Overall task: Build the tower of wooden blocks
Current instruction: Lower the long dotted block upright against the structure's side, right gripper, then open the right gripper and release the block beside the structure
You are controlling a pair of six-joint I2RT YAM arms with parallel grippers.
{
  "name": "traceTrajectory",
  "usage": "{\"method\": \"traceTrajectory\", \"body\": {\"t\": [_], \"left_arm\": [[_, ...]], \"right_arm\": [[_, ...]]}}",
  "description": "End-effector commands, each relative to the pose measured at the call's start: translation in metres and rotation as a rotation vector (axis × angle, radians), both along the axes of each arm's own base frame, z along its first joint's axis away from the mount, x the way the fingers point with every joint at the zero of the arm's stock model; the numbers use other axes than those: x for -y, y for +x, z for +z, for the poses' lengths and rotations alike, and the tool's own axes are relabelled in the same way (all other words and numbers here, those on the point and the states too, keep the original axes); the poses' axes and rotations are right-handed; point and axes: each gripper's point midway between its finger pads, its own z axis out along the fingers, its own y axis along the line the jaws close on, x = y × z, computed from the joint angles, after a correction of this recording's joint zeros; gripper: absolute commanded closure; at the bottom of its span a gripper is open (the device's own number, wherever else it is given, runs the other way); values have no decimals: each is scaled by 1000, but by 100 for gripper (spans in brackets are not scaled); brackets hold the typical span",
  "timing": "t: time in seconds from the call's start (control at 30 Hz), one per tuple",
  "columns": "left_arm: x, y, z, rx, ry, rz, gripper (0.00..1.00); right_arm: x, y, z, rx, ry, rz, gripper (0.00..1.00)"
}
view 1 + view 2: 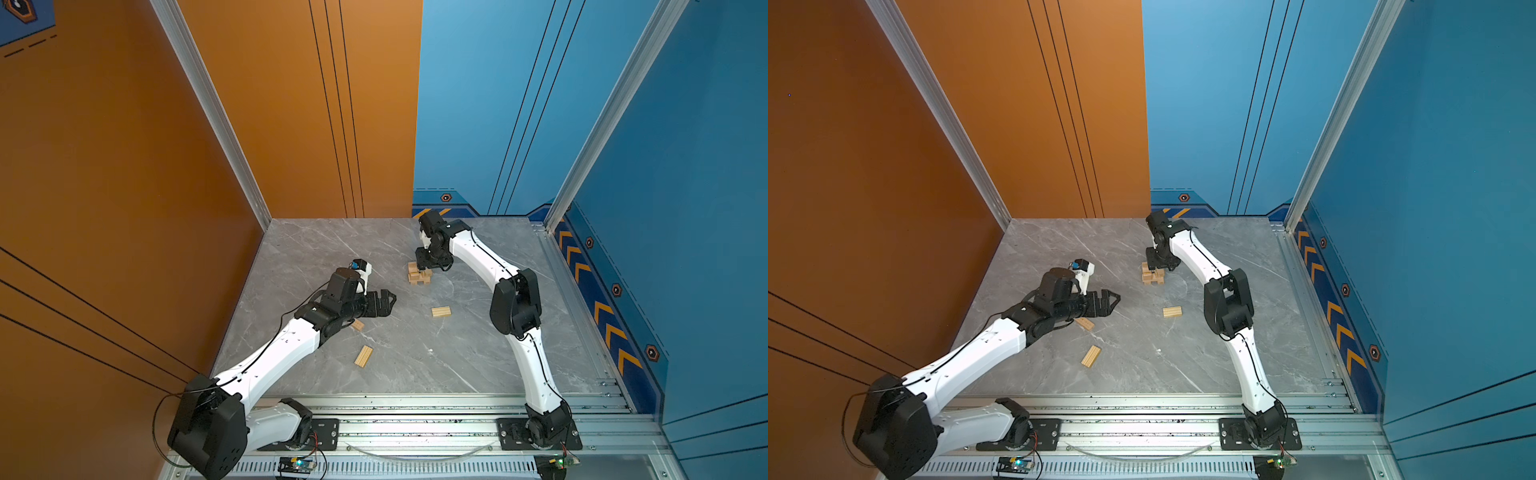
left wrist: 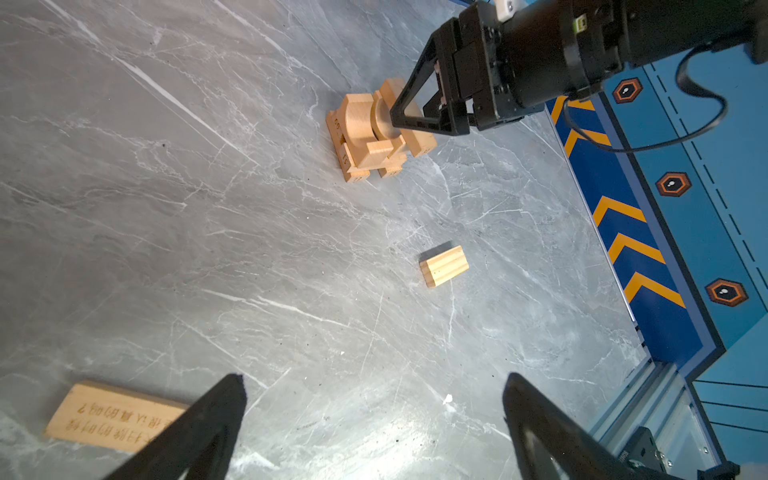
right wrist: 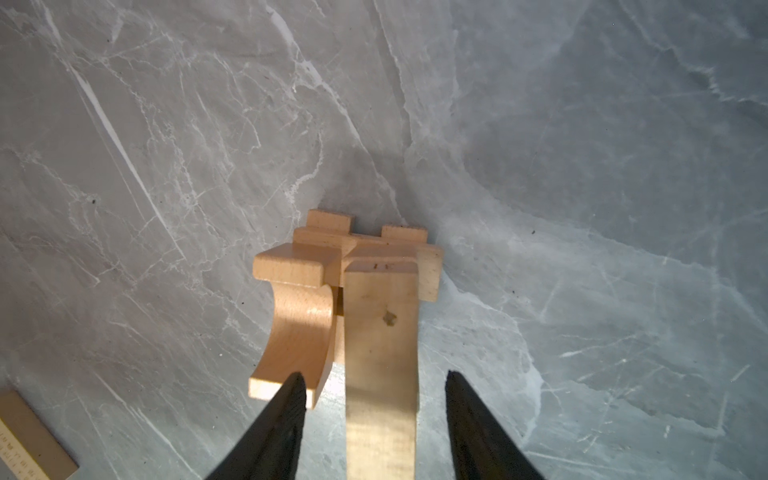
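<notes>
Two walls: orange wall (image 1: 124, 166) left, blue wall (image 1: 685, 166) right, orange chevrons (image 1: 606, 309) low right.
Surface: grey marbled tabletop (image 1: 415, 357).
Writing: inverted characters on the lower-left block (image 2: 104, 411), unreadable.
Tower (image 1: 419, 276): frame centre, under the right gripper (image 3: 376, 382), whose jaws stand apart and do not grip it.
Left gripper (image 1: 391, 305): fingers spread, empty.

Both top views are looking steeply down from high over the front rail (image 1: 415, 434), sharing the whole table (image 1: 415, 353). The wrist cameras are sitting low and close; both are catching the tower (image 2: 361, 124), the right one nearest.
</notes>
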Motion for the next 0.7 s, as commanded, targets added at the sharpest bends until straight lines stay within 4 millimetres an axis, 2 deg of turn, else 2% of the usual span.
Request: {"method": "traceTrajectory", "body": {"t": [0.0,0.23,0.27,0.43,0.6,0.67], "left_arm": [[-4,1,10,25,-18,12,2],[-7,0,21,54,-20,15,2],[-10,-5,16,29,-5,19,2],[-16,-10,24,39,-2,32,2],[-18,-17,30,43,-15,38,2],[-18,-21,30,39,-24,35,2]], "right_arm": [[1,0,29,21,51,-15,43],[8,2,56,63,104,-43,44],[11,2,60,72,113,-49,45],[33,2,72,98,126,-92,46],[59,-1,68,96,138,-152,48],[66,-4,52,68,145,-171,48]]}}
